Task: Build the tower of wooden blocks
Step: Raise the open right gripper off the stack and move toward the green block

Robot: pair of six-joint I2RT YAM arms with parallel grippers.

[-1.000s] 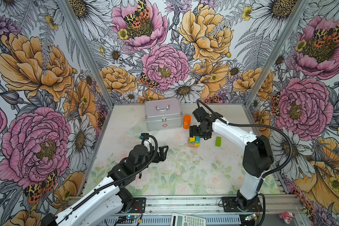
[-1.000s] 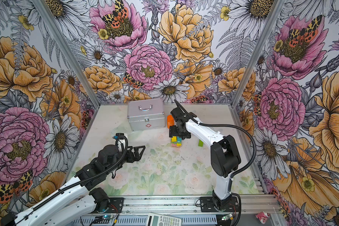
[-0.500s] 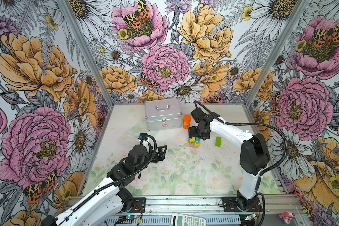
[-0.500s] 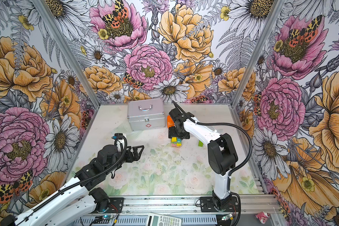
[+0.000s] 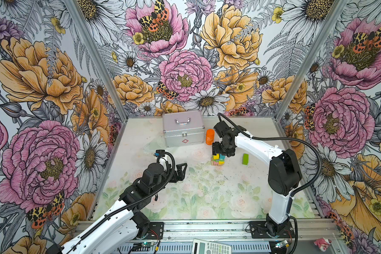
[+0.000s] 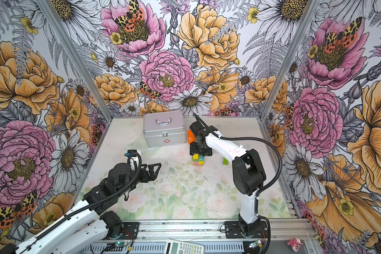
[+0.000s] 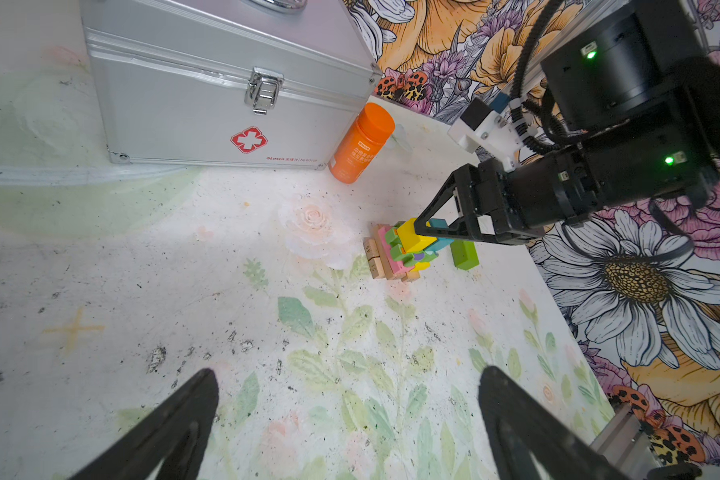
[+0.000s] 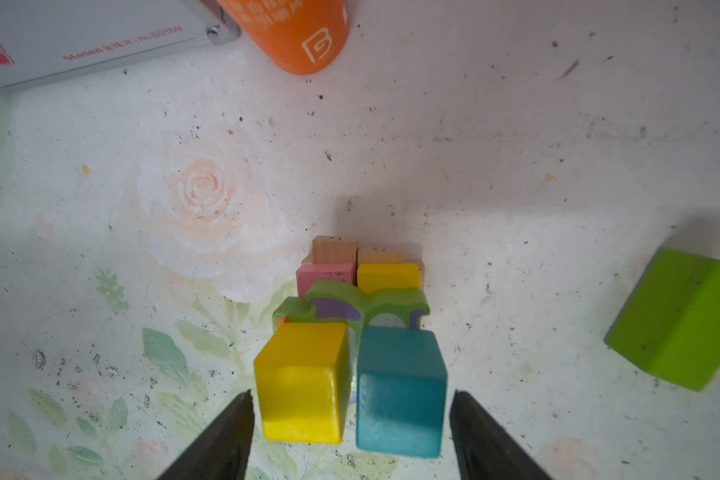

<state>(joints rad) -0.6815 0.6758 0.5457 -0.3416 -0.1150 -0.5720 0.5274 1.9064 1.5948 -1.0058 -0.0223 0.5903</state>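
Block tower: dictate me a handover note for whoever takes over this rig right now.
Left gripper: open, empty, over the table, apart from the blocks.
Right gripper: open, jaws flanking the yellow cube and teal cube atop the tower, narrow gaps either side.
Done: tan planks, pink plank, green owl piece, both cubes stacked.
Left: green block lies loose on the table beside the tower; probably goes on top.

A yellow cube (image 8: pixel 302 382); teal cube (image 8: pixel 400 390); green owl piece (image 8: pixel 350 305) with purple patches; pink plank (image 8: pixel 325 276); yellow bar (image 8: pixel 387 277); tan planks (image 8: pixel 335 249); lime-green bar (image 8: pixel 678 318); orange bottle (image 8: pixel 304 33), white lettering; silver case (image 7: pixel 192 104), red cross; pale table (image 8: pixel 516 124), faded floral print.
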